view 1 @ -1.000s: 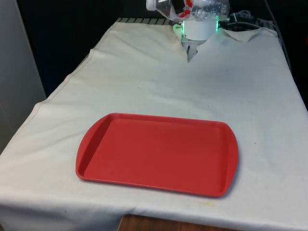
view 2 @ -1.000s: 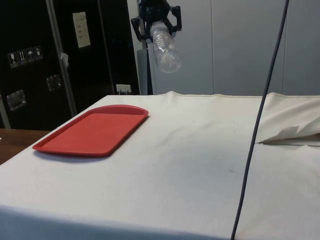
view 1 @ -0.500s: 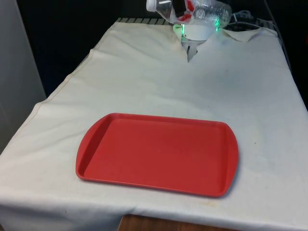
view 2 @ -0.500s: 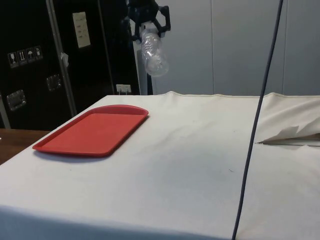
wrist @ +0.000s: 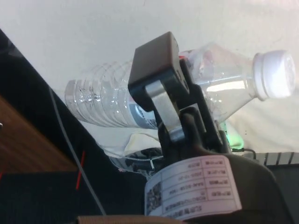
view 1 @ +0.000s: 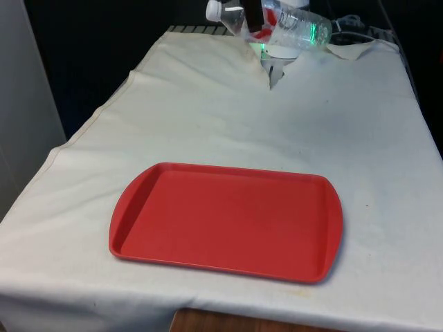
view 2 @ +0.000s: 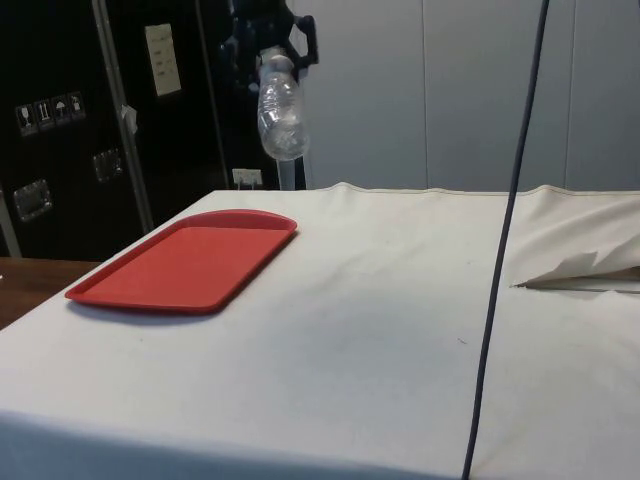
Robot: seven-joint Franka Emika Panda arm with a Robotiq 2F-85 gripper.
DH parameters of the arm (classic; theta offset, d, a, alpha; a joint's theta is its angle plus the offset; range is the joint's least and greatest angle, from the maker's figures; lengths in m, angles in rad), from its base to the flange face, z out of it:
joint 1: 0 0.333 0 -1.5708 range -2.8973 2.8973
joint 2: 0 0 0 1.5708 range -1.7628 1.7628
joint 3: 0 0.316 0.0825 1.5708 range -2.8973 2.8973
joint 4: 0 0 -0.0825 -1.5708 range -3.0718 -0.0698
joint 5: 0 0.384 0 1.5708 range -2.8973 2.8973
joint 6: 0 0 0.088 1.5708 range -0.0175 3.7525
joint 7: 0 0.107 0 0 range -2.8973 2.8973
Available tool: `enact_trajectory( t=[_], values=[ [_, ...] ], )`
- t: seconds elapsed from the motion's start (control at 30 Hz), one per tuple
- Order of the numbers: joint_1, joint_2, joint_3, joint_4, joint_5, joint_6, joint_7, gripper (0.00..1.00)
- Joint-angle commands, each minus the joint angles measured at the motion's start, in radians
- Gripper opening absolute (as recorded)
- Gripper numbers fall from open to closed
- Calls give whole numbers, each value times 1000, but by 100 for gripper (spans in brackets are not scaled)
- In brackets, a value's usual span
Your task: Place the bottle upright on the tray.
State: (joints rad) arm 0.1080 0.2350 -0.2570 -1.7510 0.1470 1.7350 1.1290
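White-clothed desk (view 1: 208,117): hand (view 2: 268,40) clamps clear plastic bottle (view 2: 279,115) high, tilted; level it vertical before lowering onto red tray (view 1: 228,221).

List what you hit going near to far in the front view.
Cloth-covered table's near edge → red tray → bare stretch of white cloth → clear bottle held tilted in the gripper, high at the far end.
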Motion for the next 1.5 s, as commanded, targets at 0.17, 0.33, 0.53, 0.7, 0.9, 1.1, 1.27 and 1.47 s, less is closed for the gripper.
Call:
enact_trajectory(
  t=[0.17, 0.33, 0.53, 0.7, 0.9, 1.1, 1.27, 1.47],
  values=[
    [7, 47, 1, 62, -19, -5, 44, 14],
    [10, 77, 0, 101, -30, -7, 65, 14],
    [14, 113, 0, 147, -45, -8, 90, 14],
    [15, 143, 0, 185, -60, -9, 110, 14],
    [17, 180, -1, 233, -79, -12, 136, 14],
    [18, 216, -1, 276, -101, -12, 161, 14],
    [22, 228, -1, 291, -119, -11, 180, 14],
    [29, 246, -1, 315, -158, -10, 214, 14]
  ],
)
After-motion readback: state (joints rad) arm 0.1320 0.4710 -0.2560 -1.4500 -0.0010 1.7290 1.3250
